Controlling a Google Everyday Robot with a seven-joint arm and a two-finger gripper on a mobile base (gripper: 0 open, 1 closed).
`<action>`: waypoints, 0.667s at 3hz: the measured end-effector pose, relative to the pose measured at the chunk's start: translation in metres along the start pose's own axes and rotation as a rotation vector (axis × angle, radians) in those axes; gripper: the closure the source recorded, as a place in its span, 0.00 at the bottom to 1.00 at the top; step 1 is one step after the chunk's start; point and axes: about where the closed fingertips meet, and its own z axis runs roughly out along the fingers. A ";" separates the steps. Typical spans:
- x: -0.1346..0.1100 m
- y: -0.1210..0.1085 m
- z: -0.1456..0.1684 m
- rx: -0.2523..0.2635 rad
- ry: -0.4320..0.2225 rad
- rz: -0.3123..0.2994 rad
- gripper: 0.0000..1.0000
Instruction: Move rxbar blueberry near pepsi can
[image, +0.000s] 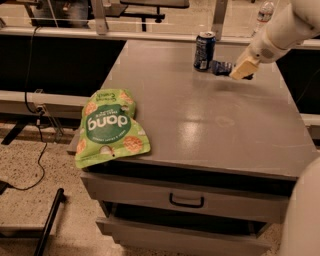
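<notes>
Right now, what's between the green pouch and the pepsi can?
Only bare tabletop lies between the green pouch and the pepsi can, per the camera view. The gripper holds the rxbar blueberry just right of the can.
</notes>
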 end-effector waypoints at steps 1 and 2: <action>-0.016 -0.011 0.022 0.037 0.005 0.018 0.66; -0.029 -0.016 0.041 0.061 0.007 0.033 0.35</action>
